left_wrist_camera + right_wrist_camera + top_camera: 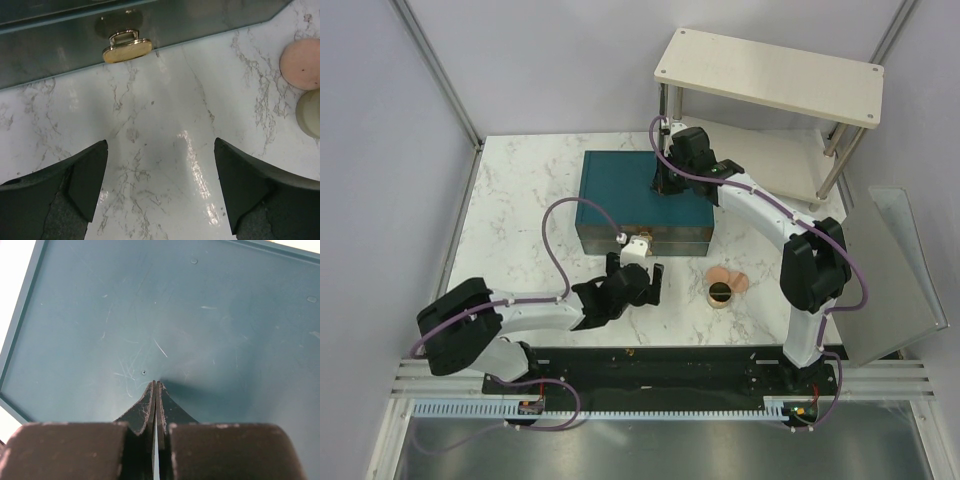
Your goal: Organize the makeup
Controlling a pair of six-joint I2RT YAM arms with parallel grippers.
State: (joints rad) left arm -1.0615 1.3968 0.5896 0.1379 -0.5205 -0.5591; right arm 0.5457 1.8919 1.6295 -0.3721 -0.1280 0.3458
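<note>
Right gripper (156,384), closed, seemingly touches teal box (190,315).

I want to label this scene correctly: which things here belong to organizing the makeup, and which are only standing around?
Job: round gold-rimmed compact, two peach-pink pads.
Only around: teal box, white shelf, clear panel.
</note>
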